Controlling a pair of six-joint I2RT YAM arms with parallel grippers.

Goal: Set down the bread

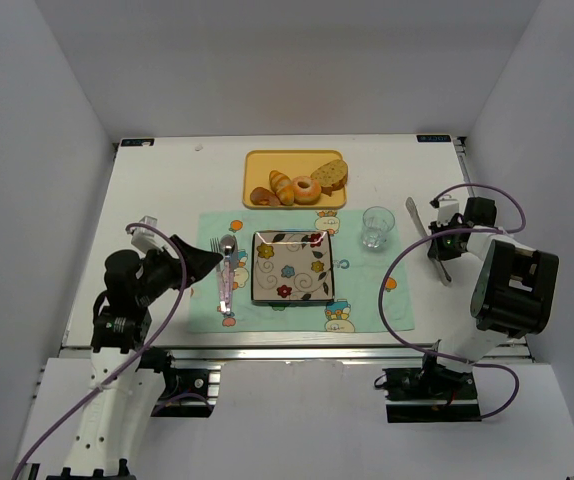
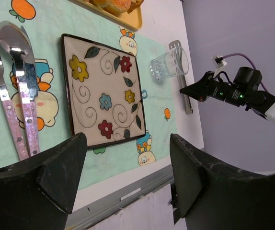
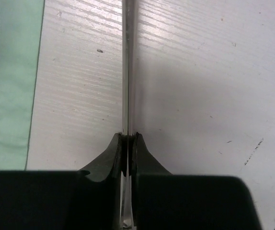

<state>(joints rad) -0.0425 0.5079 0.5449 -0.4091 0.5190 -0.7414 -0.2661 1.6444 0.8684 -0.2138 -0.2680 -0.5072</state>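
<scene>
The bread (image 1: 260, 195), a small reddish-brown roll, lies at the left end of the yellow tray (image 1: 267, 158) at the back of the table. My left gripper (image 1: 207, 265) is open and empty, high over the left side of the placemat beside the fork and spoon; in the left wrist view (image 2: 128, 163) it hovers near the table's front edge. My right gripper (image 1: 439, 252) is far from the bread on the right side of the table. It is shut on metal tongs (image 3: 128, 62), which run straight ahead between the jaws (image 3: 128, 139).
The tray also holds a croissant (image 1: 281, 186), a doughnut (image 1: 305, 189) and a speckled slice (image 1: 330, 175). A flowered square plate (image 1: 293, 266) sits on the green placemat (image 1: 367, 300), with a fork (image 2: 3, 96) and spoon (image 2: 22, 76) to its left. A glass (image 1: 376, 227) stands right of the plate.
</scene>
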